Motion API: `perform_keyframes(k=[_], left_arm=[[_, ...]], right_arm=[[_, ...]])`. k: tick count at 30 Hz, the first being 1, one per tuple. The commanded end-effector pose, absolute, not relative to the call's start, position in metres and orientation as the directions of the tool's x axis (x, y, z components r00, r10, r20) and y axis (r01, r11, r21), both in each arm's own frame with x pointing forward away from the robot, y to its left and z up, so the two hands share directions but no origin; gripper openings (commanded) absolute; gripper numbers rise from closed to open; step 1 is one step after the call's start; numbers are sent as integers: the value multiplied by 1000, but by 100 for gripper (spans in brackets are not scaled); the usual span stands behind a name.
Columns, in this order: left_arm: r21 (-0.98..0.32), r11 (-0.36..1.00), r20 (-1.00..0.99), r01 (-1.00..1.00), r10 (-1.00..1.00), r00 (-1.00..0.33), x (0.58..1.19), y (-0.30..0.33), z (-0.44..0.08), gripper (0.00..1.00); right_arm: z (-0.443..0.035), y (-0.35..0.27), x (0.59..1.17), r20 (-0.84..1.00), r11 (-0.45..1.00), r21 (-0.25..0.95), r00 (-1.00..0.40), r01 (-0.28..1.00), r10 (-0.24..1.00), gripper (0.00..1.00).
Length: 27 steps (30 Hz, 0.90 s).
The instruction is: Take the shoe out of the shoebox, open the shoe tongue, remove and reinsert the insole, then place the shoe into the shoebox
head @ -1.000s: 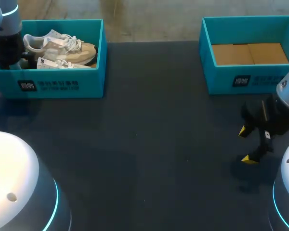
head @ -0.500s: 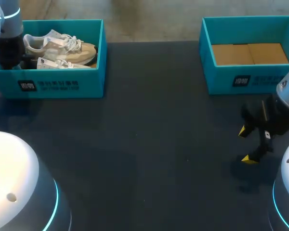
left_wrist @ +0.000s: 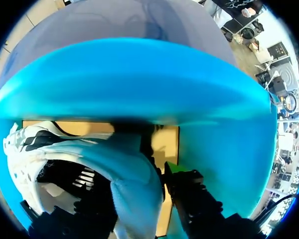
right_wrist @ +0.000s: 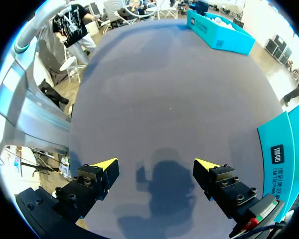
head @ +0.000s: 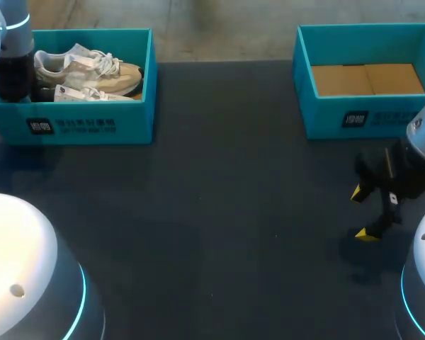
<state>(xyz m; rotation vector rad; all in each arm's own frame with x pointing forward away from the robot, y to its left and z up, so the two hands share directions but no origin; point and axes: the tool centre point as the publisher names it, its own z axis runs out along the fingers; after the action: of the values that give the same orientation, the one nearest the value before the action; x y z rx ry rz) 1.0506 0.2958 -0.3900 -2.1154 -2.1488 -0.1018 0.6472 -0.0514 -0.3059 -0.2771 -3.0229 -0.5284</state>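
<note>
The right gripper (right_wrist: pixel 155 163), black with two bright yellow fingertips, hangs low over the dark grey matte tabletop (right_wrist: pixel 164 89) with its fingers spread wide and nothing between them. Its soft dark shadow (right_wrist: pixel 162 186) lies on the tabletop under the gap. Just beside one finger, near the tabletop's edge, rises the curved wall of a teal cardboard shoebox (right_wrist: pixel 281 159) bearing a dark label. At the far corner of the tabletop stands a second teal cardboard shoebox (right_wrist: pixel 219 34), with something pale showing above its rim.
</note>
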Motion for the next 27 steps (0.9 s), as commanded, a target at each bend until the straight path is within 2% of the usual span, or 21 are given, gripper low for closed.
perform_keyframes(k=[1,2,27], left_arm=[[-37,17,140,999,990,-11,1050,295,-392,5],[-35,16,140,999,990,-11,1050,296,-391,0],[5,39,120,999,992,-39,1062,307,-357,0]], right_arm=[[-306,-52,645,87,925,331,-982,186,167,100],[-306,-52,645,87,925,331,-982,186,167,100],[-306,-52,645,87,925,331,-982,186,167,100]])
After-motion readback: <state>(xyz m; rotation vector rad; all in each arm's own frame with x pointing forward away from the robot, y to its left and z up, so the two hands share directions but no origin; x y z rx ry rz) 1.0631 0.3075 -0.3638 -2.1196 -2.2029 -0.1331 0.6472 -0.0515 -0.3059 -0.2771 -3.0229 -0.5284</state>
